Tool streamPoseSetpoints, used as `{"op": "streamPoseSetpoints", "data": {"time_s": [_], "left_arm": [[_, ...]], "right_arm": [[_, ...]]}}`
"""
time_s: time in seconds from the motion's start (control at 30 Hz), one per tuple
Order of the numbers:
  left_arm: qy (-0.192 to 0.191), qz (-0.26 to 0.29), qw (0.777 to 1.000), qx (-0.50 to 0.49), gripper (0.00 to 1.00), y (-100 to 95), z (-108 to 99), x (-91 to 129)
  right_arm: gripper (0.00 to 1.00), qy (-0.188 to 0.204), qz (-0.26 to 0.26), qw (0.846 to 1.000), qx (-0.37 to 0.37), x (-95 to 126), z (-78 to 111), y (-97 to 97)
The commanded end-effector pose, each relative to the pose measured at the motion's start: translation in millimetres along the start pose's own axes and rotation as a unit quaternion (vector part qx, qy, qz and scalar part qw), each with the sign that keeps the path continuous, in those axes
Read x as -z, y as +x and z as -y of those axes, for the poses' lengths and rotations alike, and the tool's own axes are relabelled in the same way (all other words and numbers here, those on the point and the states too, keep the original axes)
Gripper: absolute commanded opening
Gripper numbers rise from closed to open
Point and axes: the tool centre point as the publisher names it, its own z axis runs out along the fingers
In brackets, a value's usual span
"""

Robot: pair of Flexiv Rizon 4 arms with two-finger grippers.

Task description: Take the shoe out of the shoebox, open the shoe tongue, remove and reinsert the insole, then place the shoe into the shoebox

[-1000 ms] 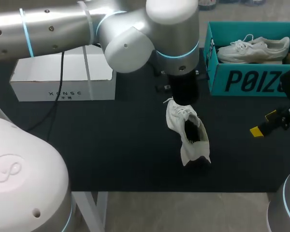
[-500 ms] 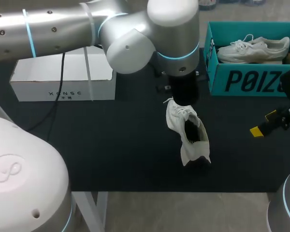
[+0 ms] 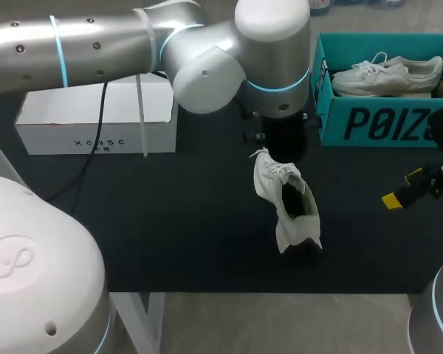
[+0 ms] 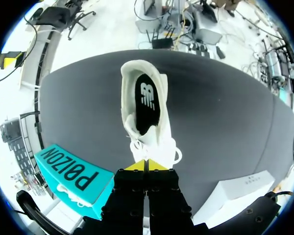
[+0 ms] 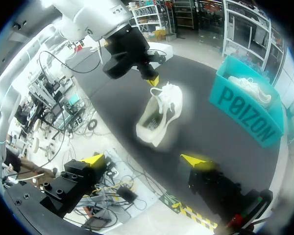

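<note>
Nearest, on the black mat: white sneaker, dark insole inside (opening upward). Off to its side: right gripper, fingers spread wide. At the laces: left gripper, yellow tips pressed together, possibly pinching a lace. Farther back: teal shoebox holding a second sneaker.

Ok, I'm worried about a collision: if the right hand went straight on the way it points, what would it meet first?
Most likely the white shoe, lying ahead of the open right hand; depth is unclear.

Black table: white shoe, teal shoebox, white box.
</note>
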Motion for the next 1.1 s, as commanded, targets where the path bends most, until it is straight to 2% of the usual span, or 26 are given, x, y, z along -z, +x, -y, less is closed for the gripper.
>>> {"op": "streamPoseSetpoints", "data": {"time_s": [0.03, 0.37, 0.93, 1.1], "left_arm": [[0.002, -0.002, 1.0, -0.001, 0.0, -1.3, -2.4, -2.6], [0.008, -0.007, 1.0, 0.001, 0.0, 3.7, -4.1, -10.7], [0.019, -0.008, 1.0, -0.004, 0.0, -2.8, -0.1, -21.0], [0.021, 0.007, 1.0, -0.004, 0.0, -13.9, 19.6, -3.7]], "right_arm": [[1.0, -0.001, 0.002, 1.0, 0.0, -0.4, 2.0, 1.0], [1.0, -0.001, 0.002, 1.0, 0.0, -0.4, 2.0, 1.0], [1.0, -0.001, 0.002, 1.0, 0.0, -0.4, 2.0, 1.0], [1.0, -0.001, 0.002, 1.0, 0.0, -0.4, 2.0, 1.0]]}}
